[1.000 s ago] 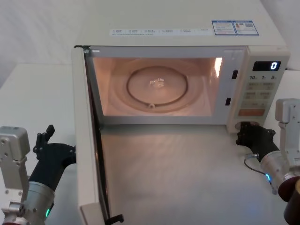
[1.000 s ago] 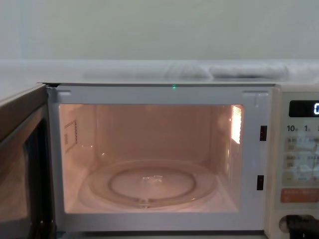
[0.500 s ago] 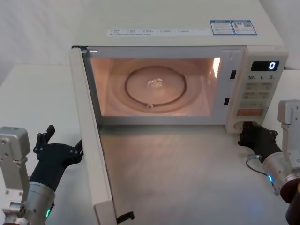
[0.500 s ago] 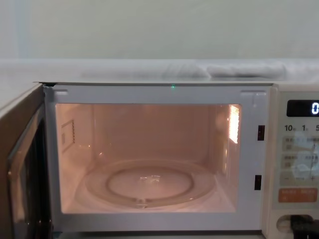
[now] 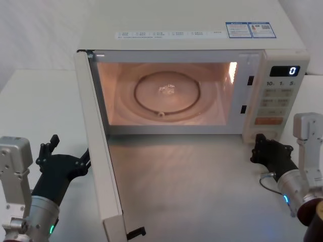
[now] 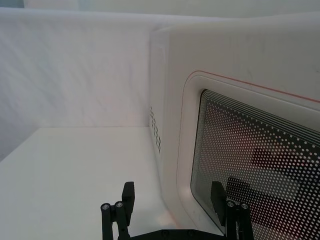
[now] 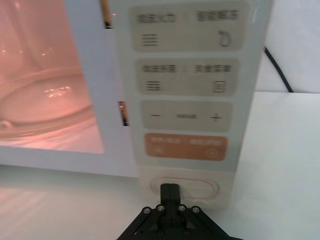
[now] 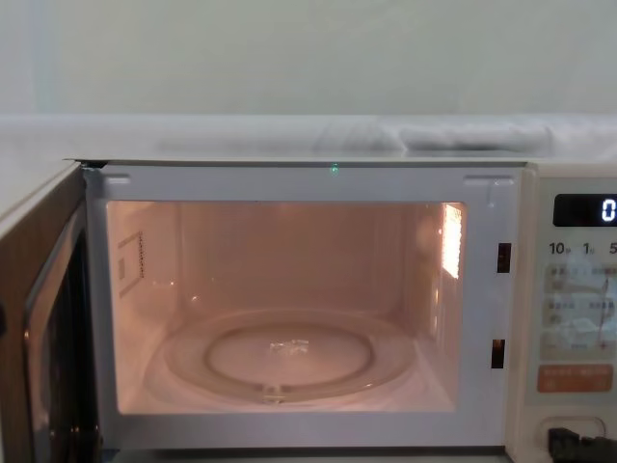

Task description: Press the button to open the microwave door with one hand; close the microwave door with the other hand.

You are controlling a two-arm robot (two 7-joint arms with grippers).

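The cream microwave point(image 5: 202, 25) stands lit with its door point(image 5: 98, 151) swung out toward me on the left. In the left wrist view the door point(image 6: 260, 150) shows its outer face with the dotted window. My left gripper point(image 5: 68, 154) is open just outside the door, one finger point(image 5: 86, 160) against its outer face. The left gripper point(image 6: 172, 195) has its other finger over the table in its own wrist view. My right gripper point(image 7: 170, 192) is shut, its tip a short way in front of the pill-shaped button point(image 7: 202, 186) at the foot of the control panel.
The glass turntable point(image 5: 166, 93) lies inside the lit cavity. The display point(image 5: 285, 71) reads 0 above an orange key point(image 7: 185, 146). White table point(image 5: 192, 191) stretches in front of the oven. A black cable point(image 7: 277, 70) runs behind the right side.
The door swung a little toward closing as my left gripper came up against it, then held. My right gripper drew back slightly from the button.
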